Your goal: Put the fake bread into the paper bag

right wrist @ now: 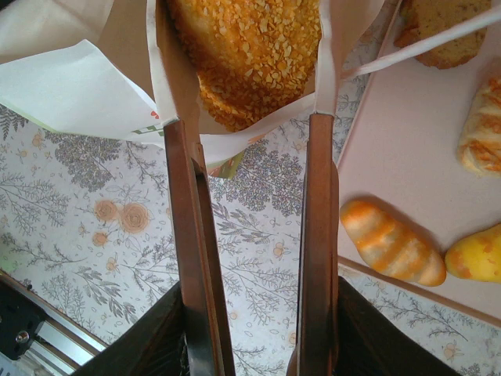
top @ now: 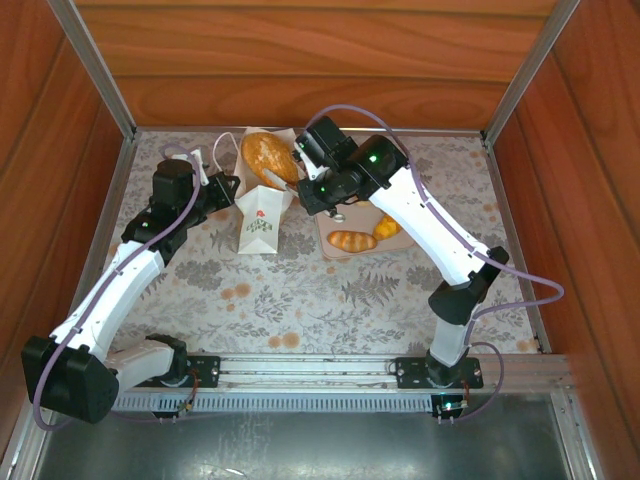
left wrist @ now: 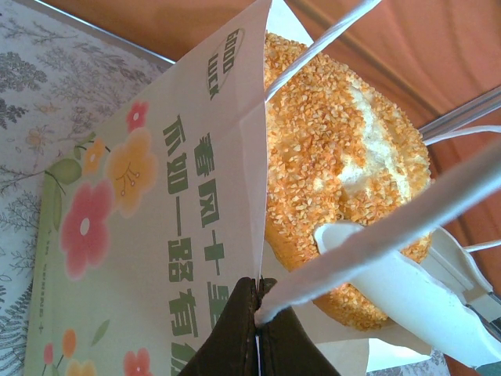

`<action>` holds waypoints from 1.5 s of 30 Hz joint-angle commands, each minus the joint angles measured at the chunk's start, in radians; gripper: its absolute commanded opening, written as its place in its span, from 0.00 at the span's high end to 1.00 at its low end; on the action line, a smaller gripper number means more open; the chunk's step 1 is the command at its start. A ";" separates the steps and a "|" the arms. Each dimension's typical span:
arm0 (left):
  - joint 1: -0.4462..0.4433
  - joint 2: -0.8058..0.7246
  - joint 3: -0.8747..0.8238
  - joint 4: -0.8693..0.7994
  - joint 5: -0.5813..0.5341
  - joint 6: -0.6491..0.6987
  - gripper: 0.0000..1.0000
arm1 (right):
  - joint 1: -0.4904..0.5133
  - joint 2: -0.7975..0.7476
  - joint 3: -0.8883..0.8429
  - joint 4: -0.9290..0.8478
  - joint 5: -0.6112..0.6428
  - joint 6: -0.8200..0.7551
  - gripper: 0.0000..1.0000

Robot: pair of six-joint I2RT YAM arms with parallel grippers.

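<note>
Though not yet let go, already at the mouth of the paper bag (top: 262,215): big oval loaf (top: 268,157), wedged partway in between the bag's walls. Clamped across its middle by tongs (left wrist: 391,290), squeezed in turn by right gripper (right wrist: 243,119), jaws part-closed on the tong arms. Left gripper (left wrist: 257,313) pinched fully together on the bag's rim, holding the mouth spread. Step in hand, by the look of it: feeding the loaf into the bag. Next move calls for easing the tongs apart and backing out without snagging the loop handles (left wrist: 329,31). Other rolls (right wrist: 391,243) waiting on the tray (right wrist: 407,157), just right of the bag.
</note>
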 commanded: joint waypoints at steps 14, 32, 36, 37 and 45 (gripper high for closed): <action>0.006 0.000 -0.011 0.015 -0.025 0.002 1.00 | -0.009 -0.018 0.021 0.044 -0.001 -0.001 0.43; 0.007 0.005 -0.003 0.015 -0.011 -0.001 1.00 | -0.011 -0.036 0.027 0.079 0.018 -0.017 0.35; 0.007 0.005 -0.005 0.015 -0.014 -0.005 1.00 | -0.011 -0.044 0.027 0.092 0.026 -0.017 0.37; 0.007 0.005 -0.004 0.014 -0.016 -0.007 1.00 | -0.013 -0.050 0.027 0.096 0.031 -0.018 0.37; 0.005 0.016 0.001 0.015 -0.021 -0.027 1.00 | -0.020 -0.131 -0.018 0.209 0.002 -0.016 0.41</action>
